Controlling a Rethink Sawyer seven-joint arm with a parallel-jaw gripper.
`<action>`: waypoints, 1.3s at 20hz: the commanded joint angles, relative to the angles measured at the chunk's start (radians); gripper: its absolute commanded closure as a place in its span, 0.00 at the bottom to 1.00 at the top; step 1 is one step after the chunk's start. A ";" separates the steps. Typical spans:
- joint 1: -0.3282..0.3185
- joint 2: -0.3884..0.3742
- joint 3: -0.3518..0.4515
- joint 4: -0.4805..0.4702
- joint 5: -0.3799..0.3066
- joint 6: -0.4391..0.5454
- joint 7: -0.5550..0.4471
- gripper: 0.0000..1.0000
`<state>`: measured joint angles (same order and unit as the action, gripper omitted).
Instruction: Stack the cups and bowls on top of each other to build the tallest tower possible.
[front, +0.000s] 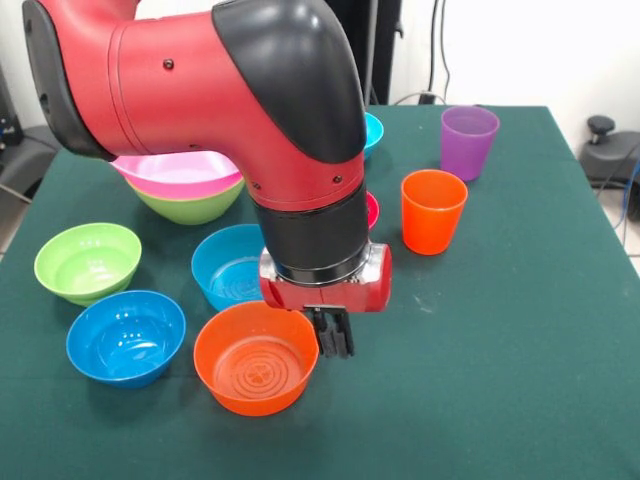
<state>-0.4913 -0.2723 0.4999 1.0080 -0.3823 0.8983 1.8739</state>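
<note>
Glossy round plastic bowls sit on the green cloth-covered table (520, 330): a smooth orange bowl (256, 358) with moulded rings inside near the front edge, a blue bowl (126, 337) and a lime green bowl (88, 262) toward the left edge. The black gripper (335, 334) hangs at the orange bowl's rim, fingers nearly together, holding nothing visible. A translucent tapered orange tumbler (433, 211) and a purple tumbler (468, 142) stand toward the far right corner. A wide pink bowl (178, 173) nests in a lime green one (190, 205) at far left.
</note>
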 joint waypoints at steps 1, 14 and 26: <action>0.013 -0.029 -0.039 0.087 -0.107 -0.093 -0.140 1.00; 0.020 -0.052 -0.040 0.072 -0.091 -0.019 -0.162 0.00; -0.034 0.062 -0.021 -0.029 -0.178 -0.019 -0.356 0.00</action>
<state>-0.4955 -0.2981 0.4929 1.0082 -0.4389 0.8460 1.8694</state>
